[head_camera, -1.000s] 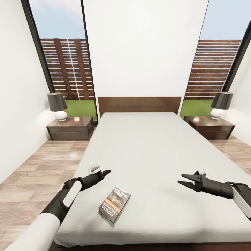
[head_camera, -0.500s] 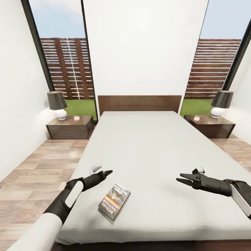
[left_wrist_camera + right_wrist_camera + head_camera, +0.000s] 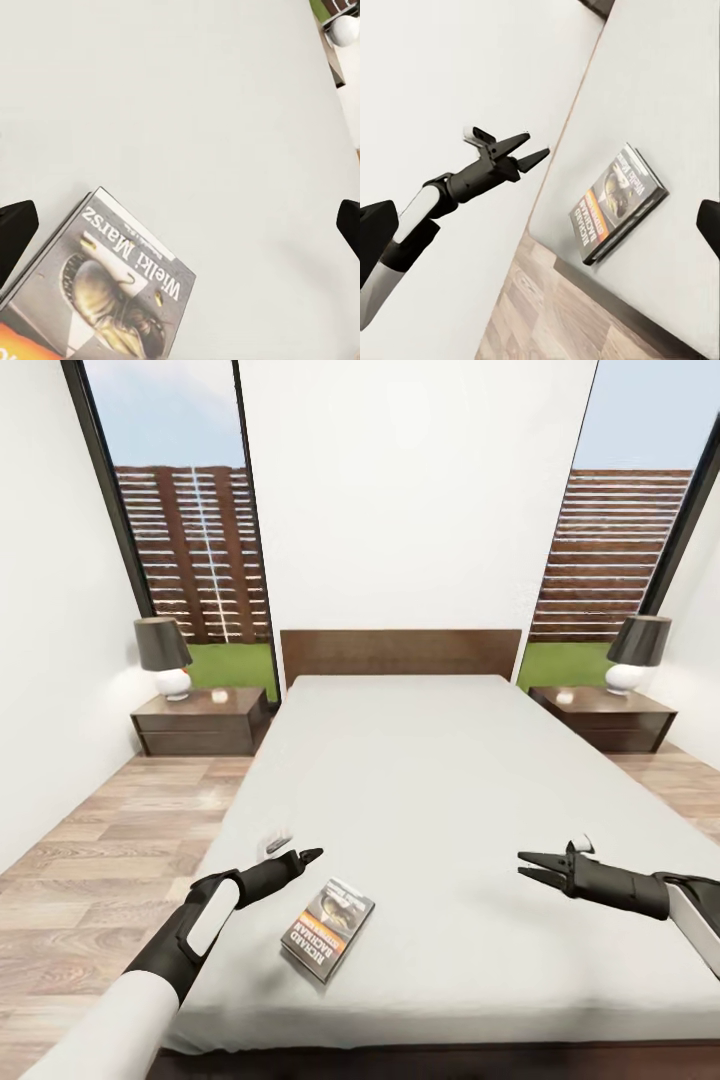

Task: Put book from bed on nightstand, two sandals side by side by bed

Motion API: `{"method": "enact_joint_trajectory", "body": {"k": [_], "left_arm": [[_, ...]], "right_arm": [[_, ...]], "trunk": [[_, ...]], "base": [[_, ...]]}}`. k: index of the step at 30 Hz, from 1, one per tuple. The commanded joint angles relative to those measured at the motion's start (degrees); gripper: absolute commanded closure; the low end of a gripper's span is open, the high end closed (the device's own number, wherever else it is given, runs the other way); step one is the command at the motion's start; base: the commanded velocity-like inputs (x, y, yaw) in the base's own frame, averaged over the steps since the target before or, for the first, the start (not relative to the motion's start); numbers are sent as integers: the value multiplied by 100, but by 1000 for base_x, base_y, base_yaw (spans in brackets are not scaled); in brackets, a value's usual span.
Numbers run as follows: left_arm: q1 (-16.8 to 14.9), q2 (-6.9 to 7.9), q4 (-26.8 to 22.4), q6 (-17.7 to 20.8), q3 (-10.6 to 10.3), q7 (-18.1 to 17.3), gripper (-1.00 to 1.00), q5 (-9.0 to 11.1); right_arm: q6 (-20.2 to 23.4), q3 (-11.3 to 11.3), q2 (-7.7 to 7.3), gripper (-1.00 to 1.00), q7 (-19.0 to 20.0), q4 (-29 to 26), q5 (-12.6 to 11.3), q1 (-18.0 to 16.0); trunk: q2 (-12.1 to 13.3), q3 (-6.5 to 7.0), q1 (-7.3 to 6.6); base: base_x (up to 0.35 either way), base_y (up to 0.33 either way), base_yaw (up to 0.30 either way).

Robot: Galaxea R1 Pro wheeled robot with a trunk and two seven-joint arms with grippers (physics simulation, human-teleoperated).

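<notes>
Lying flat on smooth grey bed (image 3: 420, 780): thin glossy book (image 3: 328, 929), both claws (image 3: 306, 855) (image 3: 527, 864) spread, empty.

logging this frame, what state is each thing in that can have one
book: closed, lying flat on the bed near its foot, not held
left tool: open, holding nothing, above the bed beside the book
right tool: open, holding nothing
left nightstand: drawers shut
right nightstand: drawers shut
</notes>
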Motion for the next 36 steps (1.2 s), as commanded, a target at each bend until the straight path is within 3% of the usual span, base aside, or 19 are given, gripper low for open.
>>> {"method": "enact_joint_trajectory", "body": {"k": [1,8,14,22,26,30,36], "left_arm": [[-4,5,-3,19,-14,1,-100,28],[1,-2,-3,-26,-17,3,-100,28],[3,-4,-3,-137,-18,6,-100,35],[3,-4,-3,-155,-18,4,-100,37],[3,-4,-3,-156,-18,4,-100,37],[3,-4,-3,-156,-18,5,-100,37],[3,-4,-3,-155,-18,5,-100,37]], "right_arm": [[39,-41,-6,-100,-29,1,-33,-5],[82,-163,-6,-100,-74,32,-44,-3],[163,-503,-6,-100,-70,390,-91,-5],[636,-623,-7,-100,-28,730,-139,-5],[713,-627,-13,-100,-19,768,-402,-5],[737,-623,-12,-100,-24,780,-844,-5],[740,-620,0,-100,-24,775,-928,-5]], "trunk": [[-44,-24,22],[-325,-150,176],[-566,-257,307],[-886,-401,483],[-1047,-473,571],[-1207,-545,659],[-1288,-581,703]], "base": [[0,0,0],[0,0,0],[0,0,0],[0,0,0],[0,0,0],[0,0,0],[0,0,0]]}}
